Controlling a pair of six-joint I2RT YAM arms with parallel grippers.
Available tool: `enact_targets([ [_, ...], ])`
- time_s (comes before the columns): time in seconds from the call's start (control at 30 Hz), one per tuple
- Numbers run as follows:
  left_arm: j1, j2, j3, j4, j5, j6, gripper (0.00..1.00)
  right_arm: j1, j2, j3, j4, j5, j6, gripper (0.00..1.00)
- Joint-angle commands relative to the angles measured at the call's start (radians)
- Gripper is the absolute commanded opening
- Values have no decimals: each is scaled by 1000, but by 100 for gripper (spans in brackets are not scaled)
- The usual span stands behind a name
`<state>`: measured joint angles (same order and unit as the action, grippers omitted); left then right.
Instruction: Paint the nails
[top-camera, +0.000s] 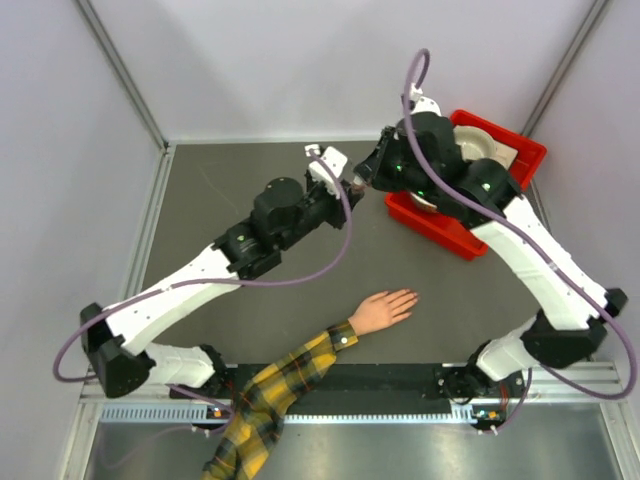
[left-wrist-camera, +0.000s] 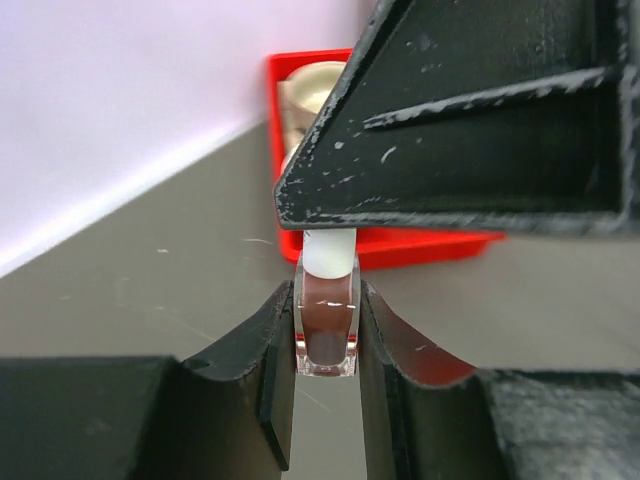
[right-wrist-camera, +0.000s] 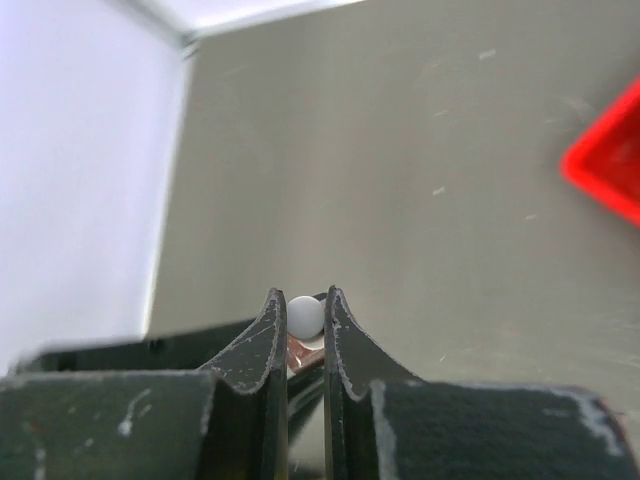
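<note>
I count two grippers, one bottle, one cap, one red bin and one mannequin hand. My left gripper (left-wrist-camera: 326, 300) is clamped on the sides of the small clear bottle (left-wrist-camera: 327, 330) of dark polish, held upright above the grey table (top-camera: 250, 330). My right gripper (right-wrist-camera: 303, 300) is pinched shut on its round white cap (right-wrist-camera: 305, 316). The wrist views show this. From above, my two grippers meet nose to nose just left of the bin (top-camera: 430, 225) and the bottle shows between them. The top view alone shows the hand (top-camera: 383, 310). It lies flat at the near side of the table, well apart from both grippers, with its plaid sleeve (top-camera: 290, 385) trailing toward my bases. The nails (top-camera: 410, 297) are at the fingertips pointing right, too small to tell apart. My left wrist view shows something pale and round in the bin.
</note>
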<state>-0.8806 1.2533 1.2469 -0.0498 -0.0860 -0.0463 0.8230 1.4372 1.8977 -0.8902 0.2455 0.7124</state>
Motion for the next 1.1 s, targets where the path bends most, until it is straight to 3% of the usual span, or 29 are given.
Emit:
enact_targets([
  [0.0, 35, 80, 17, 246, -282, 53, 0, 102, 60, 138, -119, 38, 134, 0],
  [0.03, 37, 69, 7, 243, -282, -10, 0, 102, 57, 139, -121, 28, 118, 0],
  [0.1, 55, 8, -39, 219, -203, -41, 0, 97, 45, 153, -112, -21, 60, 16],
  [0.13, 72, -20, -47, 194, -108, -67, 0, 96, 16, 153, -116, -37, -6, 34],
  [0.2, 89, -95, -52, 92, 21, -111, 0, 78, -36, 99, -64, -110, -91, 56],
  [0.23, 106, -147, -52, 61, 75, -131, 0, 24, -91, 77, 0, -240, -164, 69],
  [0.3, 130, -207, -63, -1, 173, -221, 0, -34, -136, 34, 43, -387, -211, 79],
  [0.33, 155, -260, -69, -27, 284, -249, 0, -110, -147, 31, 60, -558, -249, 82],
  [0.57, 196, -290, -17, -137, 731, -385, 0, -182, -112, 60, 97, -1096, -375, 83],
  [0.8, 213, -200, 31, -59, 1015, -498, 0, -182, -89, 25, 210, -1304, -334, 74],
  [0.87, 215, -175, 34, -38, 1045, -518, 0, -182, -80, 14, 215, -1338, -320, 63],
  [1.07, 224, -163, 34, -9, 1059, -514, 0, -182, -92, -41, 140, -1348, -383, 52],
])
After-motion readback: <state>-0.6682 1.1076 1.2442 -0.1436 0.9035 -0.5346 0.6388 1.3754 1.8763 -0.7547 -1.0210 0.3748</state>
